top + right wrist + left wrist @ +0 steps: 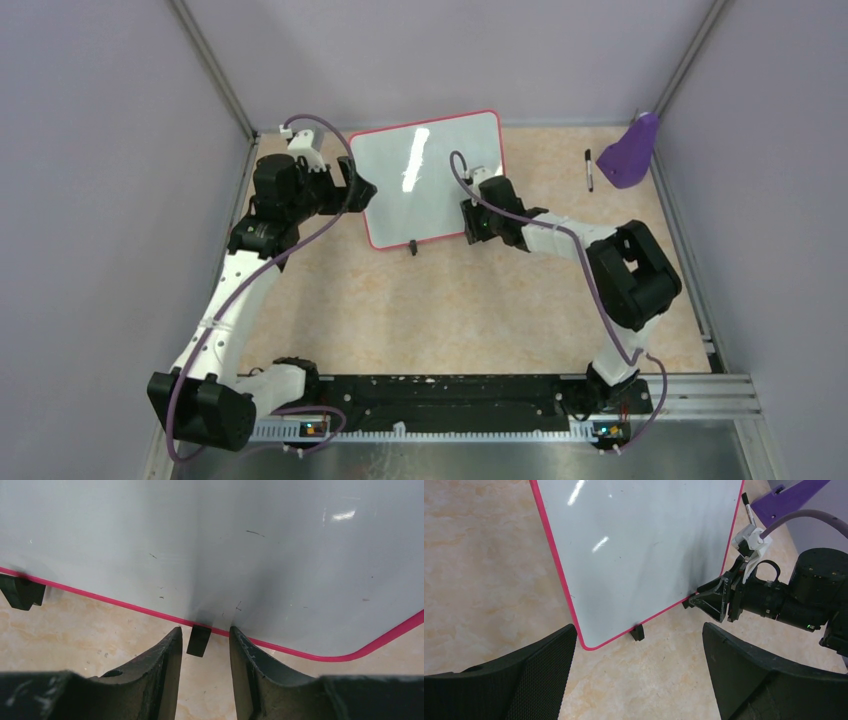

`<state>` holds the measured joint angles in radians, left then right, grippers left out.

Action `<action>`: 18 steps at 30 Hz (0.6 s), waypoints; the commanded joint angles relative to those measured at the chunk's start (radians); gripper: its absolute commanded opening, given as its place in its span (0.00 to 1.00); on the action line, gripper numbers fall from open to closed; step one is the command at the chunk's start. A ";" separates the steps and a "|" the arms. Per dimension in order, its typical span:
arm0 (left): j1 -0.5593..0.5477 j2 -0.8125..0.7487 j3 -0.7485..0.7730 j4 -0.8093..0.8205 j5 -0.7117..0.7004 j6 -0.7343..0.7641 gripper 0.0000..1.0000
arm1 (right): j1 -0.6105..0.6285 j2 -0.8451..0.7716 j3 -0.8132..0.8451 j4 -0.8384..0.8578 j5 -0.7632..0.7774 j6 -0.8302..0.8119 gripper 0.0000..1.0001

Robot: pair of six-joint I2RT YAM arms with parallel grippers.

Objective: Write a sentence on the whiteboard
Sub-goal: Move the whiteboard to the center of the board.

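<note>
The whiteboard [425,175] lies at the back middle of the table, glossy white with a pink rim. No sentence shows on it, only faint grey smudges [704,565]. My left gripper [360,190] sits at the board's left edge, wide open, with bare table and the board's near corner [591,645] between its fingers [544,665]. My right gripper [468,222] is at the board's near right edge. Its jaws stand narrowly apart on either side of a black clip foot [198,641], with a gap on each side. A second clip foot [21,591] sits further along the rim.
A black marker [589,170] lies on the table to the right of the board. Beside it, a purple object [632,150] rests in the back right corner. Grey walls close in the table on the left, back and right.
</note>
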<state>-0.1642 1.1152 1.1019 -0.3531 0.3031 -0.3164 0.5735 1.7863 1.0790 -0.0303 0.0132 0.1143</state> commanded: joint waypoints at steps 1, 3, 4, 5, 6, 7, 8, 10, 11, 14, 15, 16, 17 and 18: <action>0.006 -0.004 0.001 0.025 0.019 -0.013 0.99 | 0.011 0.021 0.058 0.032 -0.006 0.011 0.37; 0.008 -0.004 0.001 0.028 0.019 -0.012 0.99 | 0.012 0.037 0.069 0.001 -0.009 0.008 0.35; 0.008 -0.003 0.002 0.027 0.018 -0.012 0.99 | 0.011 0.042 0.076 -0.006 -0.009 0.009 0.33; 0.007 -0.002 0.003 0.027 0.017 -0.012 0.99 | 0.011 0.052 0.082 -0.012 -0.009 0.008 0.32; 0.008 -0.002 0.004 0.028 0.018 -0.012 0.99 | 0.011 0.056 0.089 -0.019 -0.009 0.007 0.31; 0.008 -0.002 0.005 0.027 0.017 -0.012 0.99 | 0.011 0.060 0.093 -0.024 -0.009 0.005 0.31; 0.008 -0.002 0.005 0.028 0.016 -0.012 0.99 | 0.011 0.062 0.097 -0.031 -0.008 0.004 0.31; 0.008 -0.002 0.004 0.029 0.016 -0.012 0.99 | 0.011 0.061 0.101 -0.040 -0.008 0.002 0.31; 0.008 0.000 0.004 0.029 0.015 -0.012 0.99 | 0.011 0.059 0.101 -0.045 -0.008 0.002 0.31; 0.009 0.003 0.003 0.032 0.014 -0.015 0.99 | 0.011 0.055 0.101 -0.057 -0.009 0.003 0.22; 0.009 0.003 0.004 0.032 0.015 -0.015 0.99 | 0.011 0.054 0.102 -0.062 -0.009 0.002 0.19; 0.009 0.003 0.003 0.032 0.016 -0.016 0.99 | 0.011 0.052 0.100 -0.069 -0.009 0.002 0.15; 0.009 0.003 0.004 0.032 0.016 -0.015 0.99 | 0.011 0.048 0.099 -0.074 -0.009 0.000 0.10; 0.009 0.003 0.005 0.032 0.013 -0.015 0.99 | 0.011 0.043 0.093 -0.078 -0.009 0.000 0.06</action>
<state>-0.1604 1.1156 1.1019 -0.3527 0.3069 -0.3176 0.5747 1.8355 1.1355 -0.0826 -0.0002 0.1204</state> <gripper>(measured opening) 0.987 0.138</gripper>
